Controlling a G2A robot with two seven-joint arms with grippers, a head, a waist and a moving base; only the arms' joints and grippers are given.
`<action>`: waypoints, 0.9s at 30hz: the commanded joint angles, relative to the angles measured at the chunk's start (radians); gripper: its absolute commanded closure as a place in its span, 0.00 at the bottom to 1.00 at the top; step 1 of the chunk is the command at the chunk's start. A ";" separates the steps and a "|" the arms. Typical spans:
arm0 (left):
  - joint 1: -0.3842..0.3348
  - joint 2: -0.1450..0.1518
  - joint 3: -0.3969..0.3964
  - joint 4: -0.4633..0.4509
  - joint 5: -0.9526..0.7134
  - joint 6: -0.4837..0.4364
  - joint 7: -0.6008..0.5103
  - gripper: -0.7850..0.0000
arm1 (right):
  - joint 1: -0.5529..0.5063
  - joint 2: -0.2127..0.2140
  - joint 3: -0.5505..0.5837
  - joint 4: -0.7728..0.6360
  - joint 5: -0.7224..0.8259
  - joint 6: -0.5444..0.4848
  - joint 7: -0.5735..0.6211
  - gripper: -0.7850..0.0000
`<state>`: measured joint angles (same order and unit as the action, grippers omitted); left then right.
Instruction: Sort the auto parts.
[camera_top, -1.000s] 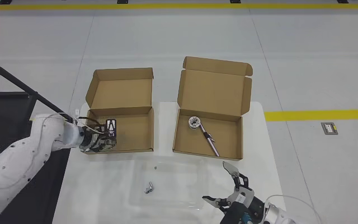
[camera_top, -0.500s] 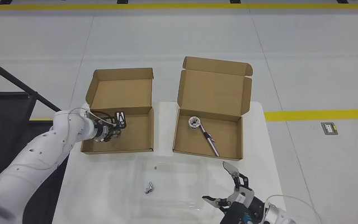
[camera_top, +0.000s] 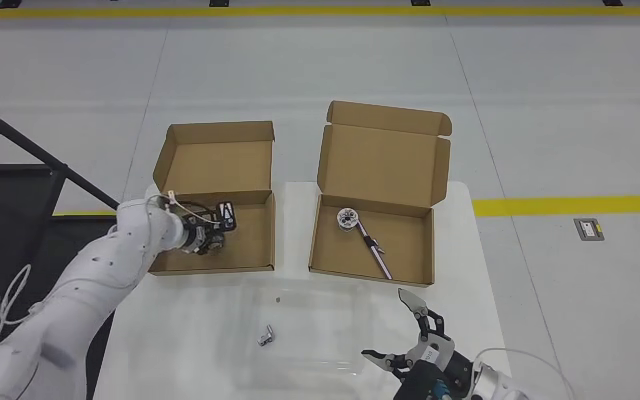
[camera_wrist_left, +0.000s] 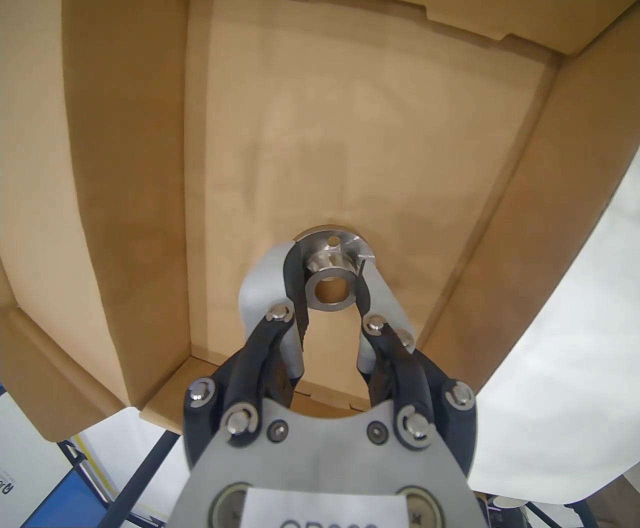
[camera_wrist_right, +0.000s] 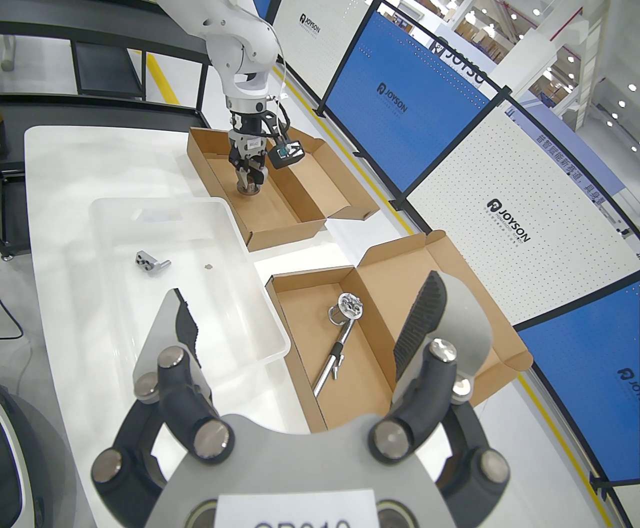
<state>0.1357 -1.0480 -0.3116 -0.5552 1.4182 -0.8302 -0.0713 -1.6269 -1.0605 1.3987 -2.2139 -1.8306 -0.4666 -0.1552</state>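
My left gripper (camera_wrist_left: 330, 280) is shut on a silver flanged bushing (camera_wrist_left: 327, 292), held over the floor of the left cardboard box (camera_wrist_left: 350, 150). From above, this gripper (camera_top: 205, 240) is over the left box (camera_top: 250, 235). The right wrist view also has the left gripper (camera_wrist_right: 248, 182) and that box (camera_wrist_right: 300, 200). My right gripper (camera_wrist_right: 305, 295) stands open with nothing in it, by the table's near right edge (camera_top: 385, 325). A small grey bracket (camera_top: 265, 335) (camera_wrist_right: 150, 262) lies in the clear tray (camera_top: 310, 335).
The right cardboard box (camera_top: 410, 240) (camera_wrist_right: 370, 345) holds a round metal part (camera_top: 347, 218) (camera_wrist_right: 350, 306) and a thin rod (camera_top: 377, 253) (camera_wrist_right: 332, 357). A tiny dark speck (camera_wrist_right: 208, 267) lies in the tray (camera_wrist_right: 100, 280). Both box lids stand open at the far side.
The left arm has carried the bushing to the right, farther over the left box. The right arm has kept still.
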 joint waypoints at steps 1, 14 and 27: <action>-0.005 -0.013 0.001 0.024 0.009 -0.006 0.011 0.71 | 0.000 0.000 0.000 0.000 0.000 0.000 0.000 0.00; -0.049 -0.058 -0.007 0.117 0.079 -0.041 0.120 0.65 | 0.000 0.000 0.000 0.000 0.000 0.000 0.000 0.00; -0.093 0.037 -0.003 -0.093 0.149 -0.182 0.414 0.65 | 0.000 0.000 0.000 0.000 0.000 0.000 0.000 0.00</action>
<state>0.0425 -1.0272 -0.3245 -0.6134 1.5653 -1.0124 0.3024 -1.6269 -1.0605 1.3987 -2.2139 -1.8306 -0.4666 -0.1552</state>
